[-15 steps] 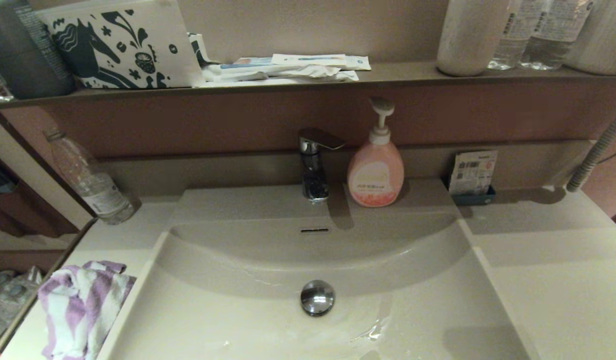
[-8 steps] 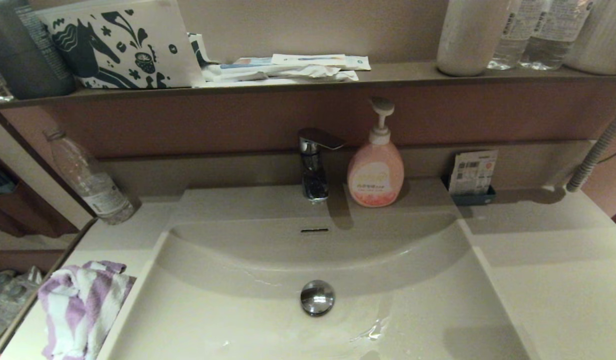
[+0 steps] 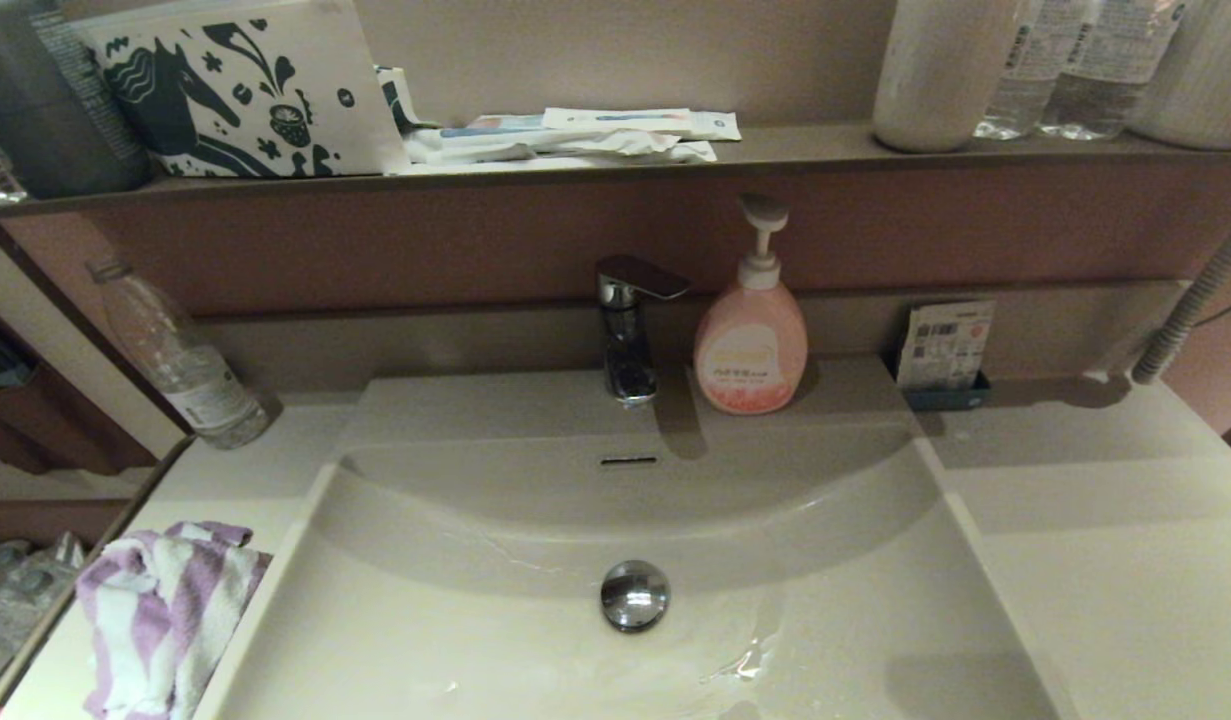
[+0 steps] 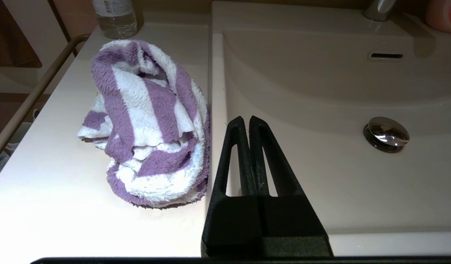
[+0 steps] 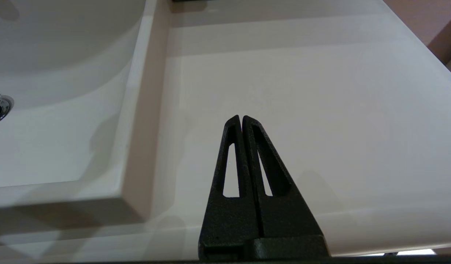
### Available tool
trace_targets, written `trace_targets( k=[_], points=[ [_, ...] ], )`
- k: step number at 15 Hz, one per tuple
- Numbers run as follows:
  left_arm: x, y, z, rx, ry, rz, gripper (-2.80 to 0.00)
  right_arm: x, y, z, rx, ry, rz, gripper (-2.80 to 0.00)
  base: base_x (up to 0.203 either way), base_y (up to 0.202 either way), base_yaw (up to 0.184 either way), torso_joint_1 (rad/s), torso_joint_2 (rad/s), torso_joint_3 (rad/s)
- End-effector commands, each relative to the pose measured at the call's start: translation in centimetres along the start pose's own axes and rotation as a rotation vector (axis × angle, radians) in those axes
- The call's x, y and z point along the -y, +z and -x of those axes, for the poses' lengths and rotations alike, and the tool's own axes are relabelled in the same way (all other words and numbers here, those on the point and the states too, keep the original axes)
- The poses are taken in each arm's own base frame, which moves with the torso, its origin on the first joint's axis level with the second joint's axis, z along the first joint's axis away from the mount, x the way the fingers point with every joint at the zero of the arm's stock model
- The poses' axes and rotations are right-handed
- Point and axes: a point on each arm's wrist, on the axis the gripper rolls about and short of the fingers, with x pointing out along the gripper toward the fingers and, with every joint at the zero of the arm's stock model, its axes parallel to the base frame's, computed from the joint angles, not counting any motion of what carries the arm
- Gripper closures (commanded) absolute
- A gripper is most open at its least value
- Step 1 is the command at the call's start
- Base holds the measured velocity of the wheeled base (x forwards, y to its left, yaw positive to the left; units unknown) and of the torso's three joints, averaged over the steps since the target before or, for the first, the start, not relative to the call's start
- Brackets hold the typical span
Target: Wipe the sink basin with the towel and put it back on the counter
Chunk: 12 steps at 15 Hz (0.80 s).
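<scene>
The purple-and-white striped towel [image 3: 160, 620] [image 4: 146, 121] lies crumpled on the cream counter [image 3: 1105, 560] to the left of the sink basin [image 3: 455, 620]. The basin's chrome drain plug [image 3: 634, 594] [image 4: 386, 134] sits in the middle, with some water streaks on the basin floor. My left gripper [image 4: 246, 119] hovers shut over the basin's left rim, just beside the towel and not touching it. My right gripper [image 5: 241, 118] is shut above the bare counter right of the basin. Neither arm shows in the head view.
A chrome faucet [image 3: 627, 325] and a pink soap pump bottle [image 3: 752, 335] stand behind the basin. A clear water bottle [image 3: 180, 360] stands at the back left of the counter. A small card holder [image 3: 945, 355] sits back right. The brown ledge [image 3: 775, 150] above carries bottles, packets and a horse-print pouch [image 3: 240, 90].
</scene>
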Motion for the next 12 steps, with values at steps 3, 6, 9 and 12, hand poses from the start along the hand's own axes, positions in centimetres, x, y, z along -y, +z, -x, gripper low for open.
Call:
trace_targets(
  k=[3, 6, 9, 12],
  points=[
    [0.00, 0.01, -0.01, 0.000, 0.000, 0.000, 0.00, 0.00, 0.02, -0.01, 0.000, 0.000, 0.000, 0.00, 0.000, 0.000, 0.000, 0.000, 0.00, 0.000],
    [0.00, 0.01, -0.01, 0.000, 0.000, 0.000, 0.00, 0.00, 0.01, -0.01, 0.000, 0.000, -0.001, 0.00, 0.000, 0.000, 0.000, 0.000, 0.00, 0.000],
    [0.00, 0.01, -0.01, 0.000, 0.000, 0.000, 0.00, 0.00, 0.02, -0.01, 0.000, 0.000, 0.000, 0.00, 0.000, 0.000, 0.000, 0.000, 0.00, 0.000],
    [0.00, 0.01, -0.01, 0.000, 0.000, 0.000, 0.00, 0.00, 0.01, -0.01, -0.001, 0.000, -0.001, 0.00, 0.000, 0.000, 0.000, 0.000, 0.00, 0.000]
  ],
)
